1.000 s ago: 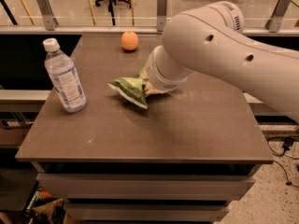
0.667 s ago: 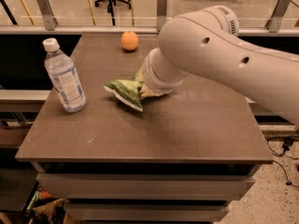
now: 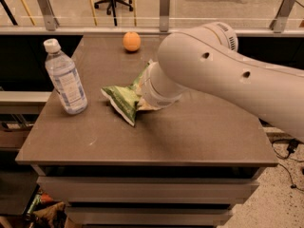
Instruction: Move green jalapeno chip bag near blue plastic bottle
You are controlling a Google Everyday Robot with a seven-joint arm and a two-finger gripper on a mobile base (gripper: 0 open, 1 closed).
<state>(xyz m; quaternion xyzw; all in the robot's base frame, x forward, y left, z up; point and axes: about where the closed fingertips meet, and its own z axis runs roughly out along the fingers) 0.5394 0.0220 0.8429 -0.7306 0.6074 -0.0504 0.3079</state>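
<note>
At claw [image 3: 141, 98], crumpled green chip bag [image 3: 120, 100]

My arm's shell [image 3: 228, 75] is smooth off-white plastic with a soft satin sheen. My gripper [image 3: 143, 97] sits at the middle of the green jalapeno chip bag [image 3: 124, 101], behind my wrist. The bag is crinkled foil, faintly glossy along its creases. The blue plastic bottle [image 3: 66, 82] is clear, shiny plastic under a matt white cap [image 3: 52, 45], wrapped in a smooth pale label [image 3: 71, 88]. The table top [image 3: 190, 132] looks like matt dark brown laminate. The orange [image 3: 131, 41] has dull skin. The railing posts [image 3: 164, 9] are dull grey metal.
</note>
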